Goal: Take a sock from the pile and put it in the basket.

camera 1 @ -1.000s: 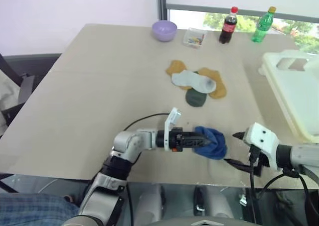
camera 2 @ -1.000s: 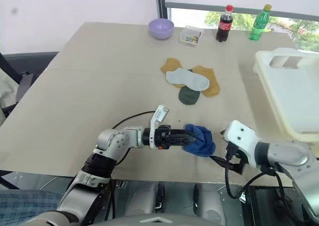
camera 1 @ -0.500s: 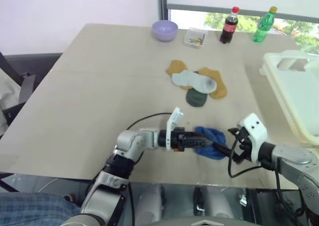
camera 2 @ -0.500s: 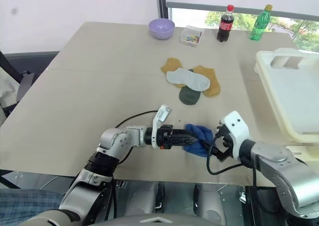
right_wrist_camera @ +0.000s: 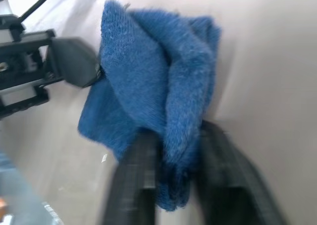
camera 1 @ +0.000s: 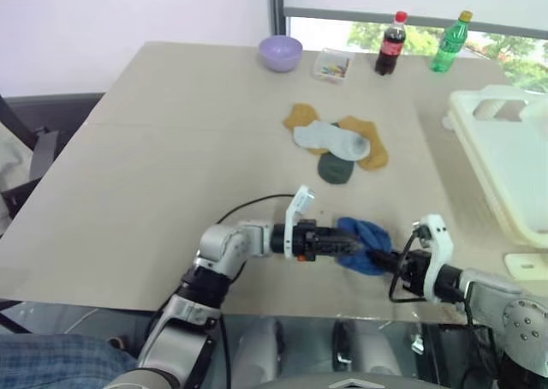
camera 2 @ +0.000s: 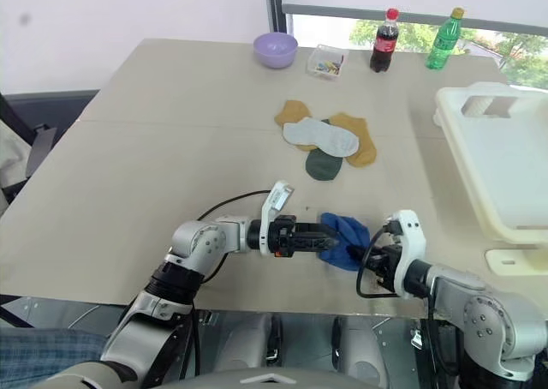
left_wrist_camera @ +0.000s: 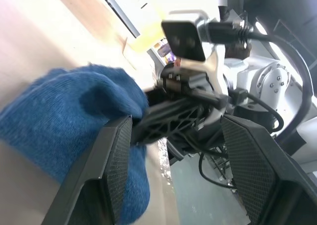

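Observation:
The blue sock (camera 1: pixel 366 242) lies bunched on the table near the front edge. My right gripper (camera 1: pixel 378 257) reaches into it from the right and, in the right wrist view, its fingers (right_wrist_camera: pixel 136 160) are shut on a fold of the sock (right_wrist_camera: pixel 153 96). My left gripper (camera 1: pixel 349 248) lies level from the left, jaws wide apart; the sock (left_wrist_camera: pixel 64 121) rests against one finger (left_wrist_camera: pixel 116 170), with the right gripper's black fingers between them. The pile (camera 1: pixel 338 147) of mustard, pale and dark green socks sits mid-table. The cream basket (camera 1: pixel 475 153) stands at the right edge.
At the far edge stand a lilac bowl (camera 1: pixel 281 51), a small clear box (camera 1: pixel 332 63), a cola bottle (camera 1: pixel 390 42) and a green bottle (camera 1: pixel 451 40). A black cable (camera 1: pixel 248 205) loops over the table by my left arm. A small white block (camera 1: pixel 527 265) lies below the basket.
My right gripper came in from the right, rolled over, sank lower and closed on the blue sock. The left arm and the sock stayed where they were.

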Controlling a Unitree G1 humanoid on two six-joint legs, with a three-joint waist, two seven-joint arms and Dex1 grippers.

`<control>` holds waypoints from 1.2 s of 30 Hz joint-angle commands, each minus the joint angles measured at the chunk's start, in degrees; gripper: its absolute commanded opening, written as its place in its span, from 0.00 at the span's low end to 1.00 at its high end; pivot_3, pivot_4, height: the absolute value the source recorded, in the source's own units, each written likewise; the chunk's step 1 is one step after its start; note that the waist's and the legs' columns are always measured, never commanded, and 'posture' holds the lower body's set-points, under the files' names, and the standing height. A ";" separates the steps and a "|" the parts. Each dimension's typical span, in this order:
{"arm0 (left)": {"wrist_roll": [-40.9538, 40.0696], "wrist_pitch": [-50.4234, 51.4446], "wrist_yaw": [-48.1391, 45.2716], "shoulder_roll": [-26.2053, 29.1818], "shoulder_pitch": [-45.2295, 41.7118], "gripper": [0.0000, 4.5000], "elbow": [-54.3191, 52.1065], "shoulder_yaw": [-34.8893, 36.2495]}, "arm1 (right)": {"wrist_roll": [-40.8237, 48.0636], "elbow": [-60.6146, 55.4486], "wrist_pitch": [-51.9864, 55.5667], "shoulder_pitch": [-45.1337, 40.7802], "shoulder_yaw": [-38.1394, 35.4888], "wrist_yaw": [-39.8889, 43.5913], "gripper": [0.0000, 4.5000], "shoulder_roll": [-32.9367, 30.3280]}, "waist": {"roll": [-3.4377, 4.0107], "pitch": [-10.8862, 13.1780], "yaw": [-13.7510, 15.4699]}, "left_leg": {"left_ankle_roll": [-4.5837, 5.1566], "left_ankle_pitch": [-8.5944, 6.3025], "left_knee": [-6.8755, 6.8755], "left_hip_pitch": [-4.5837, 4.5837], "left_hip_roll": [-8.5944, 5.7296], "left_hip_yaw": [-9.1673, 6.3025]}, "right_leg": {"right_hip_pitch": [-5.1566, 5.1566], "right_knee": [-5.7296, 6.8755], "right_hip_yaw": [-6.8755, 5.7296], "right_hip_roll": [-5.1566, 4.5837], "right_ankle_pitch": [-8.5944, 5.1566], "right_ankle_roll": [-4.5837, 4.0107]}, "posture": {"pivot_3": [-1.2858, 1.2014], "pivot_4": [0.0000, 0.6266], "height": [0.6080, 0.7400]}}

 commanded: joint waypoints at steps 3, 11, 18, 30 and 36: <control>1.51 -3.76 -1.47 0.51 0.36 0.68 -0.12 -0.24 | 1.96 0.52 2.89 0.07 -0.48 -1.06 0.01 2.78 | 0.01 0.00 0.02 | 0.00 0.00 0.01 0.01 0.00 0.00 | 0.00 0.01 0.00 0.00 -0.06 0.05 | 0.52 0.24 0.97; 19.38 -41.46 2.62 2.41 4.91 0.68 -3.59 -1.01 | -1.20 4.07 -2.29 -2.68 -5.93 -4.22 0.01 -0.58 | 0.07 -0.04 0.36 | 0.00 0.00 0.01 0.00 -0.02 0.11 | -0.01 -0.02 0.09 -0.06 0.05 -0.14 | 0.52 0.24 0.97; 26.99 -63.94 5.28 1.15 2.56 0.68 9.04 0.30 | 1.42 3.44 -1.38 -9.85 -11.93 -6.66 0.01 -0.27 | 0.15 -0.05 0.23 | 0.01 0.00 0.03 0.01 -0.04 0.17 | -0.02 0.00 0.15 -0.03 0.06 -0.13 | 0.52 0.24 0.97; 28.59 -73.11 3.74 -7.76 -3.14 0.68 20.80 -1.61 | 11.40 5.19 3.75 -19.43 -25.35 -8.68 0.01 -17.66 | 0.17 -0.02 0.50 | 0.02 0.00 0.02 -0.13 -0.14 0.18 | -0.02 -0.08 0.08 -0.14 0.20 0.11 | 0.52 0.24 0.97; 27.70 -73.14 0.94 -10.36 -1.49 0.68 20.14 -2.39 | 12.80 18.03 3.75 -20.72 -35.03 -8.34 0.01 -31.96 | 0.18 -0.01 0.20 | 0.04 -0.01 -0.08 -0.11 -0.11 0.28 | -0.03 -0.09 0.03 -0.05 0.19 0.10 | 0.52 0.24 0.97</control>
